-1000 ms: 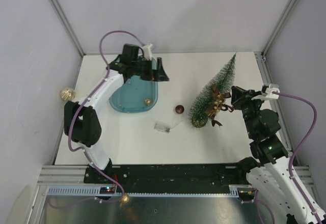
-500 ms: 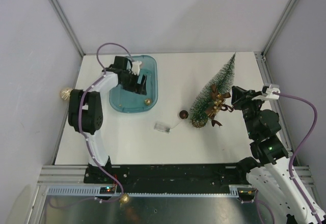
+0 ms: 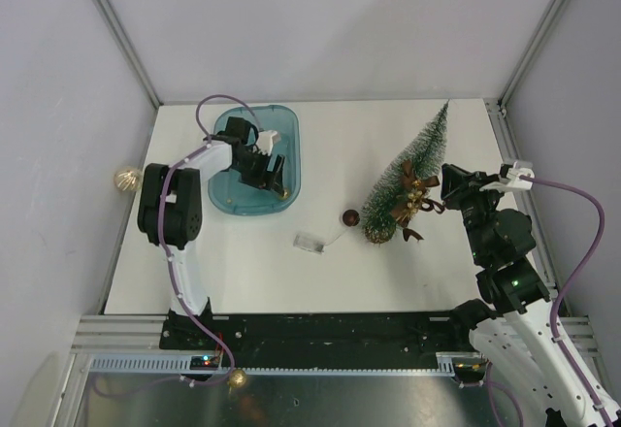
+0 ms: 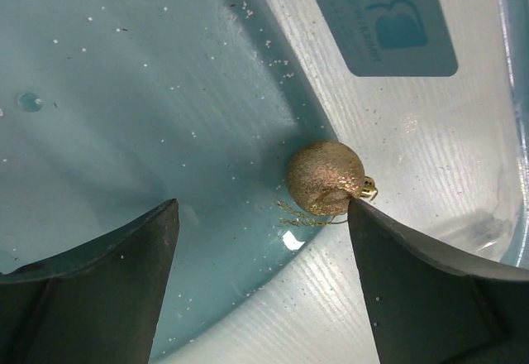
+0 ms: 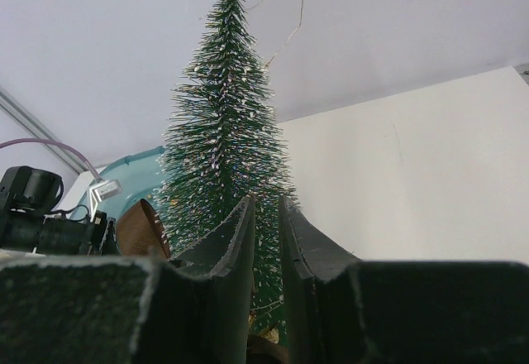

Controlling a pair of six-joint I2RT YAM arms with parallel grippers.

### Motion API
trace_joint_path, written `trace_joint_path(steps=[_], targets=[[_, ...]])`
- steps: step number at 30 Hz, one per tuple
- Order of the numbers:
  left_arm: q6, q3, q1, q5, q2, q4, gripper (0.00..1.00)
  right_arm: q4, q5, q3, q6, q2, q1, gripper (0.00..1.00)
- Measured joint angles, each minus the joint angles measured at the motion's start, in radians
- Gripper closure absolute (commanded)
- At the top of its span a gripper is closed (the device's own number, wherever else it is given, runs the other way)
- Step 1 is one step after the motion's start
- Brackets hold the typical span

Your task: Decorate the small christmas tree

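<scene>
surface (image 3: 388, 281): white, walled on three sides; I read it from the overhead view and both wrist views
small christmas tree (image 3: 412, 170): stands upright on its round base in the right half of the surface, well apart from the blue tray (image 3: 291, 131); dark green bristles with pale tips; in the right wrist view a thin wire loops off its tip
brown bow (image 3: 415, 194): with gold trim, sits on the lower part of the tree, on the side facing the right arm
right end effector (image 5: 266, 204): high, just beside the bow, pointing at the tree; jaws drawn narrow, with only a slim gap through which I see bristles; I cannot tell whether anything thin is pinched there
blue tray: translucent, at the far left of the surface, with a label on its side wall
left end effector (image 4: 260, 208): inside the tray, pointing down at its floor; jaws wide, gripping nothing
gold bauble (image 4: 324, 178): glittered, lies on the tray floor near the tray's near right corner; it sits between the jaws, close against the finger on the right of the wrist view, whose tip meets its cap
brown ball (image 3: 349, 217): on the surface, just left of the tree's base
clear box (image 3: 309, 243): small, on the surface between the tray and the tree; a thin wire runs from it toward the brown ball
second gold bauble (image 3: 124, 179): beyond the left edge of the surface, by the wall
third gold bauble (image 3: 236, 378): on the metal ledge below the left arm's base
</scene>
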Motion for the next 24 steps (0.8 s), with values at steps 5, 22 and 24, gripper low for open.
trace_joint_path(steps=[5,22,24], targets=[[-0.034,0.005,0.000,0.023,0.001,0.000,0.13,0.000,0.000,0.000,0.000,0.000,0.000,0.78],[-0.120,0.012,-0.087,0.035,0.025,0.002,0.46,-0.011,0.004,0.000,-0.004,-0.007,0.000,0.78],[-0.125,0.012,-0.087,0.032,0.030,0.000,0.53,-0.018,0.004,0.000,-0.003,-0.007,0.000,0.78]])
